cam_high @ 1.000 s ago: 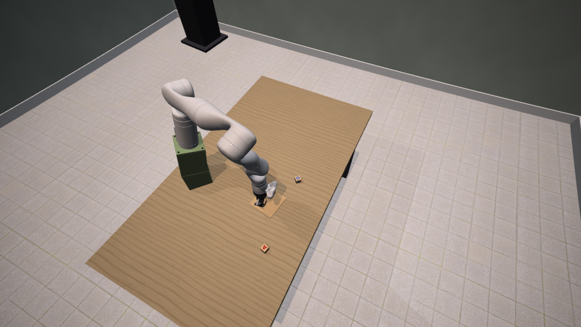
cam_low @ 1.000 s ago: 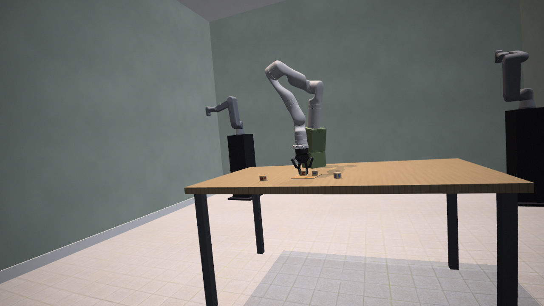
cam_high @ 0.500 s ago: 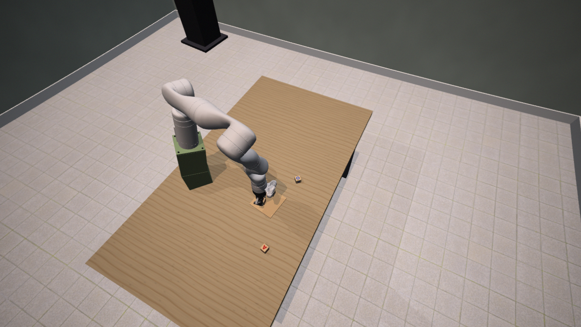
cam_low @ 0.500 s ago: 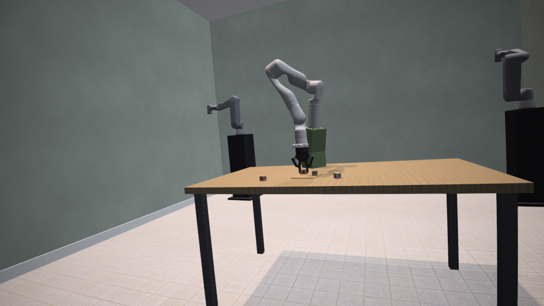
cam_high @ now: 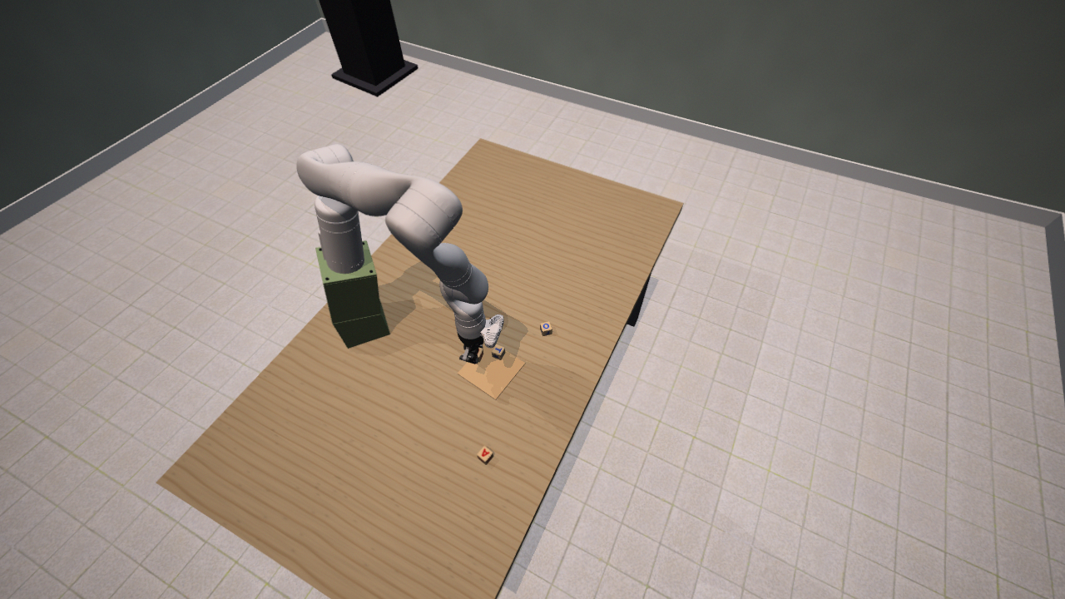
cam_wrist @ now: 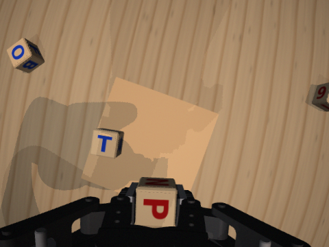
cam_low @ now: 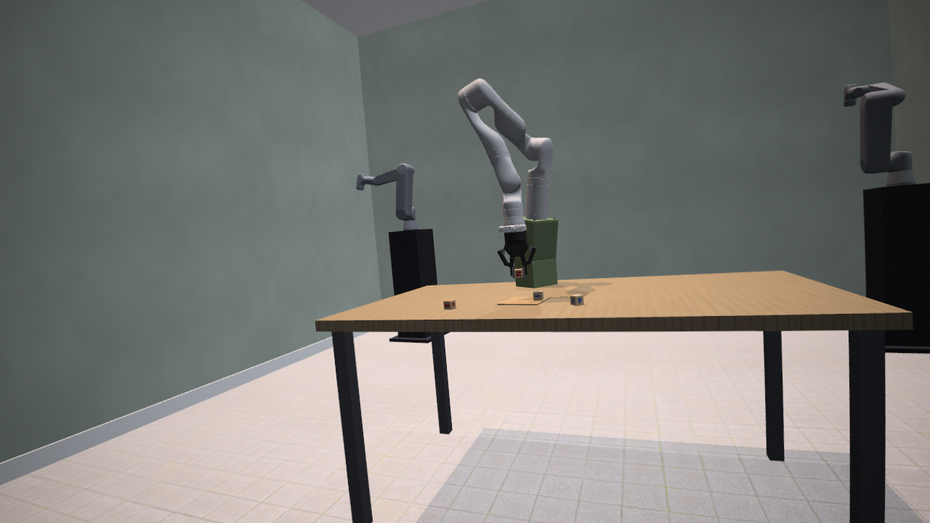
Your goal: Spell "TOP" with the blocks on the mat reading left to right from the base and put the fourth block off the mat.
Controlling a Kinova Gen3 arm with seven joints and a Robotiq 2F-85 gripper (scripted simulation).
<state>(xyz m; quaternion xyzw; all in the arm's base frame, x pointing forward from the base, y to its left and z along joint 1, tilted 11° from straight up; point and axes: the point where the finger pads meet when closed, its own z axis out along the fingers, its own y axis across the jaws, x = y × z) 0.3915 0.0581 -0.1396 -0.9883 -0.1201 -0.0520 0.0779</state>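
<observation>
Wooden table (cam_high: 312, 447) (cam_low: 682, 292) (cam_wrist: 267, 51) with a mat and loose blocks
The tan mat (cam_high: 493, 381) (cam_low: 516, 302) (cam_wrist: 161, 120) lies flat on the wood grain; the O block (cam_high: 546, 328) (cam_low: 576, 299) (cam_wrist: 25, 55) and the A block (cam_high: 484, 454) (cam_low: 449, 304) (cam_wrist: 322, 97) sit directly on the tabletop, apart from the mat (on different sides of it, both well off its edges).
</observation>
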